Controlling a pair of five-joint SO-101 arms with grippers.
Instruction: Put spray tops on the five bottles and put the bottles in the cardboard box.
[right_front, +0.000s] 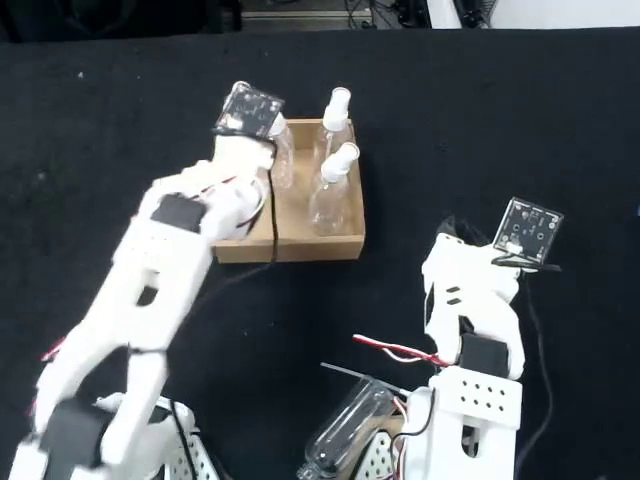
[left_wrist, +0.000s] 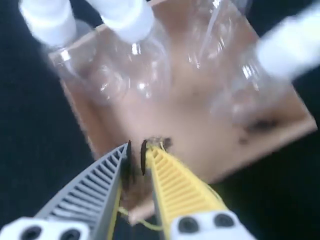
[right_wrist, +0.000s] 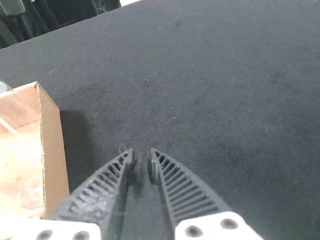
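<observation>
Black cloth surface (right_front: 520, 120). Cardboard box (right_front: 300, 245) upper centre of high view, with at least three spray-topped bottles (right_front: 333, 190) upright inside. Lying bottle (right_front: 352, 428) bottom centre, between arm bases. Left gripper (left_wrist: 136, 150) low over box floor, fingers nearly closed, empty. Right gripper (right_wrist: 141, 161) same, over surface. Likely best: raise left straight up, clear of tops, then fetch lying bottle.

Even overhead light fell on the matte worktop (right_wrist: 225, 75). The box (right_wrist: 47, 145) cast a soft shadow beside it; clear bottles (left_wrist: 120, 75) carried small glints.
</observation>
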